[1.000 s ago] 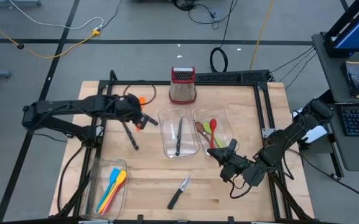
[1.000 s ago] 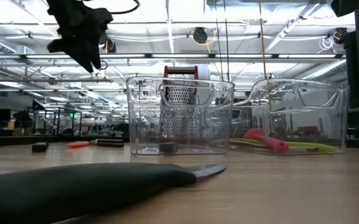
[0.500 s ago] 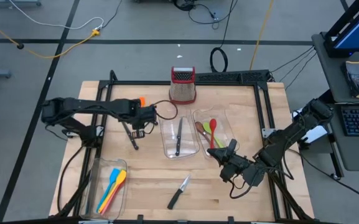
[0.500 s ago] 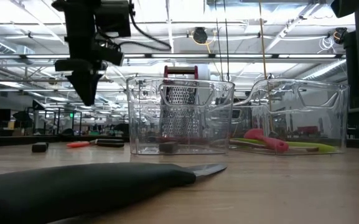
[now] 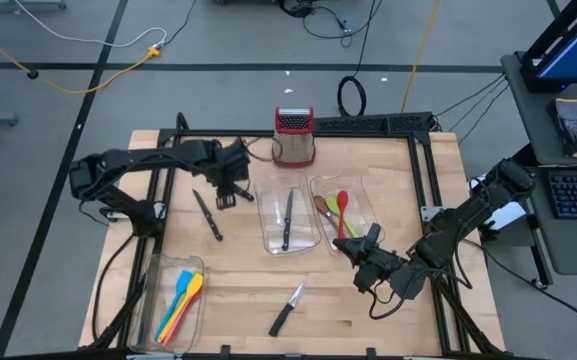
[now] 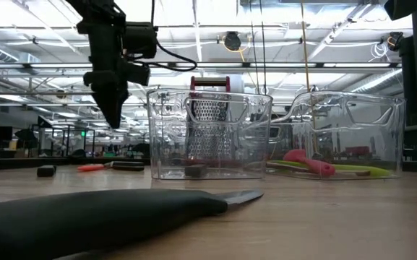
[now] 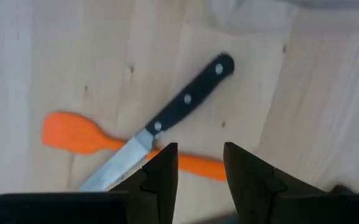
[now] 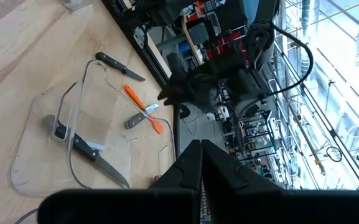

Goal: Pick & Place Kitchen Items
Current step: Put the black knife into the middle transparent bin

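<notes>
An orange spatula lies on the wood at the table's far left, and a black-handled knife rests its blade across it. My left gripper hangs open above the pair, pointing down, clear of both. A second knife lies on the table nearer the front. Another knife lies in the middle clear tray. A red spoon and others rest in the right tray. My right gripper waits shut at the near right, holding nothing.
The red-topped grater stands at the far edge. A clear tray at the near left holds several coloured utensils. One more knife lies near the front edge, large in the low view. A black frame borders the table.
My left gripper has sunk toward the table and swung toward the right and far edge, over the orange spatula and knife, rolling about its own pointing line. Its finger gap looks the same. Nothing on the table has moved.
</notes>
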Controlling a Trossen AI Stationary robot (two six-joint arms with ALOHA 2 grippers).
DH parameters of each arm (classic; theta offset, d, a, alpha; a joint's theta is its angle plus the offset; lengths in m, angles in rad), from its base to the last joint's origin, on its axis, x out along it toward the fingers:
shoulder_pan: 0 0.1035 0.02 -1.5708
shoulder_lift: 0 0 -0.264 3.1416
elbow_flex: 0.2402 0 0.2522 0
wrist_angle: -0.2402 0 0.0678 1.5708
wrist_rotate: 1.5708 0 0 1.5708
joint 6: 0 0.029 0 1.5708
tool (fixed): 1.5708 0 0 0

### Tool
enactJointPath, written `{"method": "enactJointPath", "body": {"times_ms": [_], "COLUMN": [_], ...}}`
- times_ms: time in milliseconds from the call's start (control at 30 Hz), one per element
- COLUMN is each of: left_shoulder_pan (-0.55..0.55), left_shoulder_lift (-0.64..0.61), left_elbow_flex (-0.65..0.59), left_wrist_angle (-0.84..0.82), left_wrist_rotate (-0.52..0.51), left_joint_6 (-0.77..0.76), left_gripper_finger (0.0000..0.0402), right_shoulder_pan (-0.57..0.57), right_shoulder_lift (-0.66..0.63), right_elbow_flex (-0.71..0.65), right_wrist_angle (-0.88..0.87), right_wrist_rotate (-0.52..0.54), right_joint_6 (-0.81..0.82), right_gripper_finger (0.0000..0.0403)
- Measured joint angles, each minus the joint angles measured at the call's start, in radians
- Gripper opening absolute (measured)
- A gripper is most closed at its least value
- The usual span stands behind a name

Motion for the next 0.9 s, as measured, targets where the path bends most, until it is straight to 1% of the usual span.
{"method": "enactJointPath", "body": {"times_ms": [100, 233, 400, 500, 567, 633, 733, 800, 900], "left_shoulder_pan": [0.045, 0.09, 0.143, 0.171, 0.184, 0.187, 0.162, 0.148, 0.134], "left_shoulder_lift": [0.0, 0.0, 0.0, 0.0, 0.0, 0.0, 0.005, 0.005, 0.005], "left_elbow_flex": [0.0, 0.0, 0.0, 0.0, 0.0, 0.0, 0.0, 0.0, 0.0], "left_wrist_angle": [0.045, 0.071, 0.072, 0.063, 0.06, 0.066, 0.065, 0.059, 0.043], "left_wrist_rotate": [0.062, 0.13, 0.227, 0.239, 0.239, 0.226, 0.149, 0.136, 0.152], "left_joint_6": [0.0, -0.039, -0.28, -0.41, -0.464, -0.435, -0.366, -0.345, -0.339], "left_gripper_finger": [0.0134, 0.0134, 0.0134, 0.0134, 0.0134, 0.0134, 0.0133, 0.0134, 0.0133], "right_shoulder_pan": [0.0, 0.0, 0.0, 0.0, 0.0, 0.0, 0.0, 0.0, 0.0], "right_shoulder_lift": [0.0, 0.0, 0.0, 0.0, 0.0, 0.0, 0.0, 0.0, 0.0], "right_elbow_flex": [0.0, 0.0, 0.0, 0.0, 0.0, 0.0, 0.0, 0.0, 0.0], "right_wrist_angle": [0.0, 0.0, 0.0, 0.006, 0.007, 0.007, 0.007, 0.007, 0.007], "right_wrist_rotate": [0.0, 0.0, 0.0, 0.0, 0.0, 0.0, 0.0, 0.0, 0.0], "right_joint_6": [0.0, 0.0, 0.003, 0.003, 0.003, 0.003, 0.003, 0.003, 0.003], "right_gripper_finger": [0.0, 0.0, 0.0, 0.0, 0.0, 0.0, 0.0, 0.0, 0.0]}}
